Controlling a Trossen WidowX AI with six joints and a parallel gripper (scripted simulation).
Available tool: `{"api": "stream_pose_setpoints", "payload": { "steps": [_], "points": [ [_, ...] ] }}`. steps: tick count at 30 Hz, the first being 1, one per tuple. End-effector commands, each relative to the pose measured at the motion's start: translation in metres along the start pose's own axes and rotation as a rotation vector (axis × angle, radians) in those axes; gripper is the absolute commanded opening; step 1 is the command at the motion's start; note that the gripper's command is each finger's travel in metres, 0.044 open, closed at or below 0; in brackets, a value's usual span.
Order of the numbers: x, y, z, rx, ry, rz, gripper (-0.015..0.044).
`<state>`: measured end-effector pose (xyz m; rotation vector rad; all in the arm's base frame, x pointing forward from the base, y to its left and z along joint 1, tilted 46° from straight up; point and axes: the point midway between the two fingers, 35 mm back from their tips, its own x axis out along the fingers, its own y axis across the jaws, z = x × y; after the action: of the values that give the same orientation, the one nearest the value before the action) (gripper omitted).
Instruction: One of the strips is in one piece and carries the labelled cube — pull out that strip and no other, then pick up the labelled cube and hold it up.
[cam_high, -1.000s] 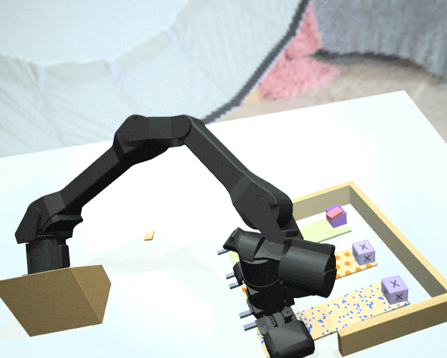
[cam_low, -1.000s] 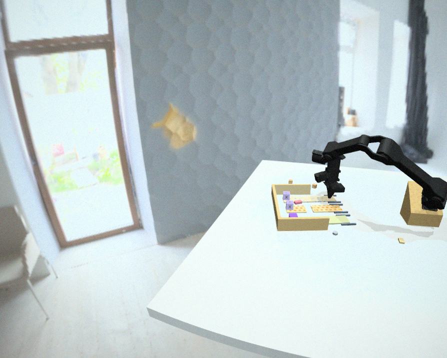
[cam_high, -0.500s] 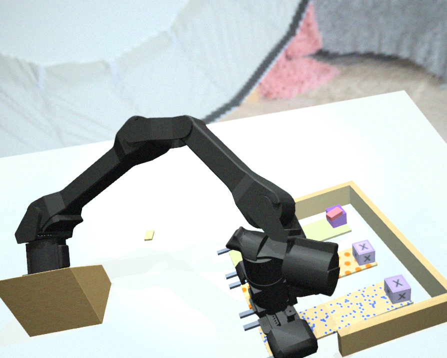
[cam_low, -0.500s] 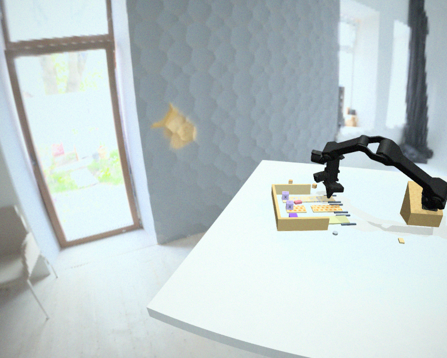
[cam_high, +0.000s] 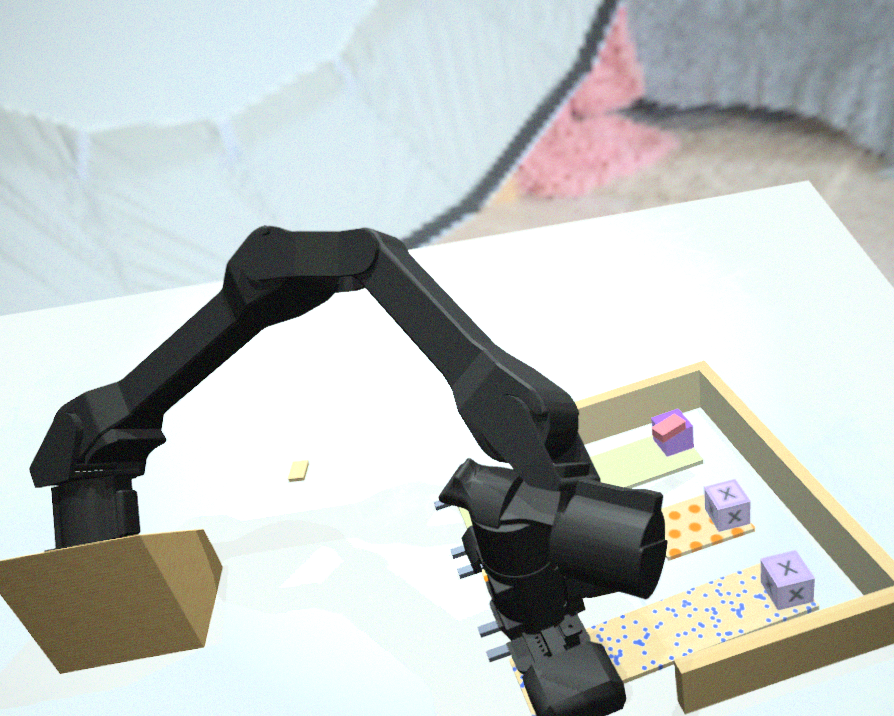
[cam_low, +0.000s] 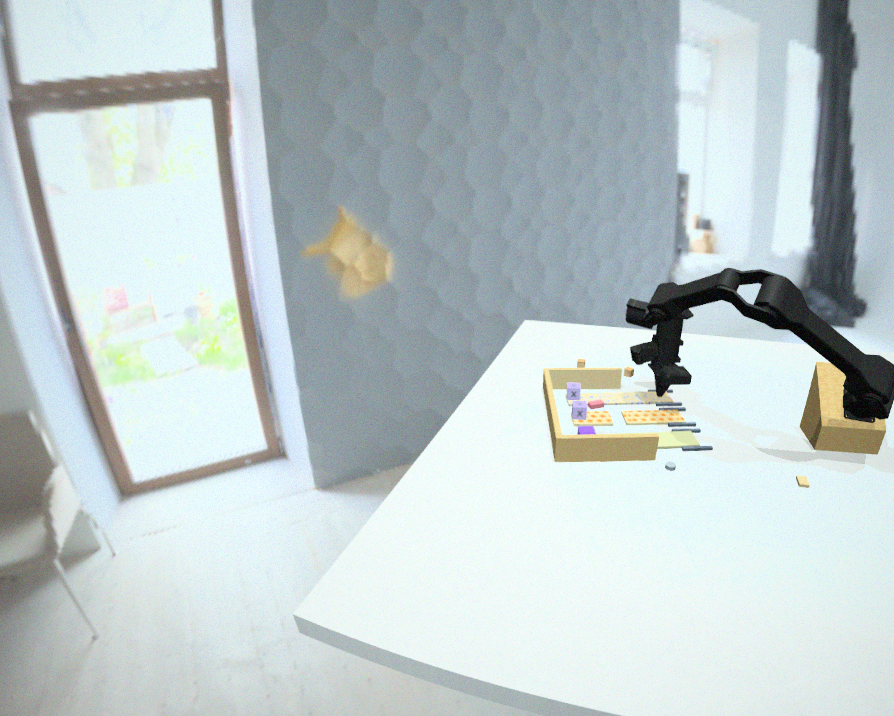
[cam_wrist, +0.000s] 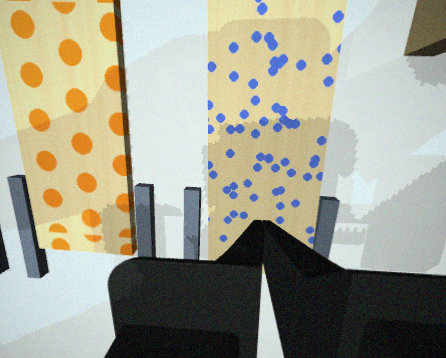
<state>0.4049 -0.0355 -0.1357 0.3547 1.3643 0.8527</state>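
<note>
The blue-dotted strip (cam_high: 671, 622) (cam_low: 608, 398) (cam_wrist: 270, 70) shows no gap and carries a cube marked X (cam_high: 788, 580) (cam_low: 573, 390) at its far end. The orange-dotted strip's near piece (cam_low: 652, 416) (cam_wrist: 76, 100) is parted by a gap from its far piece (cam_high: 690, 531) (cam_low: 596, 419), which carries another X cube (cam_high: 727, 504) (cam_low: 579, 410). A plain yellow-green strip (cam_high: 647, 460) (cam_low: 677, 440) carries a purple cube (cam_high: 678, 441) (cam_low: 586, 430). My gripper (cam_low: 661, 392) (cam_wrist: 261, 228) is shut and empty, over the blue-dotted strip's near end; contact cannot be told. The arm hides its tips in the top view.
A wooden frame (cam_high: 791, 478) (cam_low: 604, 448) walls the far end and sides. Grey posts (cam_wrist: 192, 222) (cam_wrist: 326, 222) flank the near strip ends. A red block (cam_high: 668, 427) (cam_low: 595, 404) shows near the purple cube; its support is unclear. A small yellow tile (cam_high: 298, 470) (cam_low: 802, 481) lies apart.
</note>
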Motion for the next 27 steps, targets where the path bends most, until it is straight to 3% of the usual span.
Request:
{"api": "stream_pose_setpoints", "payload": {
  "steps": [1, 27],
  "points": [
    [0.004, 0.000, -0.012, 0.004, 0.019, 0.001, 0.0000],
    [0.004, 0.002, -0.052, 0.005, 0.020, 0.000, 0.0000]
  ]
}}
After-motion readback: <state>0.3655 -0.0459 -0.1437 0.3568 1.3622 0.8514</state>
